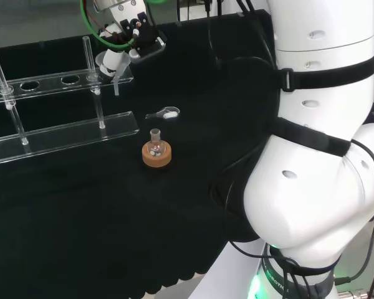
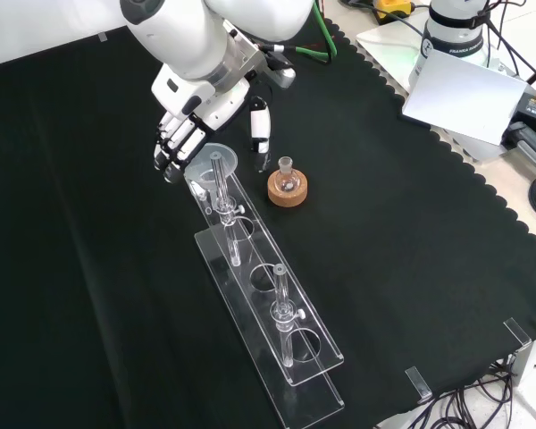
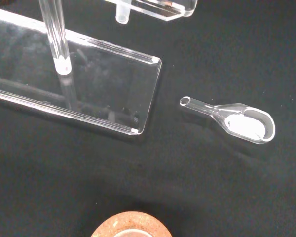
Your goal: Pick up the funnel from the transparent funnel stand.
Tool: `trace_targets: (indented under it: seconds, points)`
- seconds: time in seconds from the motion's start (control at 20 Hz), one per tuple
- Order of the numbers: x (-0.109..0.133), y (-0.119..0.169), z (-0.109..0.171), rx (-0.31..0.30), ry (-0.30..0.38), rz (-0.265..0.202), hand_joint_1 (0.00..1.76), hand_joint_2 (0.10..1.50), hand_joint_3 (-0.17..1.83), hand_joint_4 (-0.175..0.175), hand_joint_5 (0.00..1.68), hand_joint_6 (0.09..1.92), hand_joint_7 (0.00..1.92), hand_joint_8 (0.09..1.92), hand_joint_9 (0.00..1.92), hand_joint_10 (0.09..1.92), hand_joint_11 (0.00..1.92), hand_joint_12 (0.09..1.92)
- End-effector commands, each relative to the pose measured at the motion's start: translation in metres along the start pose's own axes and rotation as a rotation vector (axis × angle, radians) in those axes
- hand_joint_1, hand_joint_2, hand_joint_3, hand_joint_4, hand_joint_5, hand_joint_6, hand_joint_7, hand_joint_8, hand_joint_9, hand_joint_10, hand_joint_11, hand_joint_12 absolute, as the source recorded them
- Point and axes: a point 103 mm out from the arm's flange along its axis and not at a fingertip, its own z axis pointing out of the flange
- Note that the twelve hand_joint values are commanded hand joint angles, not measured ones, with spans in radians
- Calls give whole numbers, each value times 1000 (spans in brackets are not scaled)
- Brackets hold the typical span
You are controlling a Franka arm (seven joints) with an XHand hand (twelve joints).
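The clear funnel (image 2: 211, 160) sits in the end hole of the transparent stand (image 2: 266, 304), at the end nearest the arm. Its stem (image 1: 116, 86) pokes down below the upper shelf (image 1: 50, 81), and the stem's tip (image 3: 121, 17) hangs over the base plate (image 3: 93, 89). My hand (image 2: 180, 130) hovers over this end of the stand. Its fingers (image 2: 168, 154) point down just left of the funnel's rim in the front view, and the thumb (image 2: 260, 127) stands to the right, apart from the rim. The hand (image 1: 126, 32) is open and holds nothing.
A small round flask (image 2: 287, 181) stands on a cork ring (image 1: 157, 156) just right of the stand in the front view. A clear glass scoop with white powder (image 3: 239, 121) lies on the cloth between flask and hand. Upright rods (image 2: 282, 295) rise from the stand.
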Motion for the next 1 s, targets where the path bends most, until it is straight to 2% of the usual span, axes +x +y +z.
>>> trace_targets:
  seconds: [0.05,0.2,0.35,0.8,0.9,1.0]
  points:
    - [2,7,1,11,-16,-5,598,777,20,73,0,87,0,87,0,606,124,1545]
    - [2,10,1,9,-35,-2,603,782,22,69,12,87,0,87,0,638,123,1549]
    - [3,12,2,1,-83,6,606,788,24,64,35,87,0,87,0,669,118,1553]
    - [-6,12,2,6,-85,18,607,804,35,49,120,87,97,87,56,885,139,1553]
    - [-8,12,2,2,-84,16,606,808,40,47,136,87,95,119,101,862,145,1548]
    - [-8,13,2,0,-82,14,606,810,49,43,151,87,78,277,183,820,154,1547]
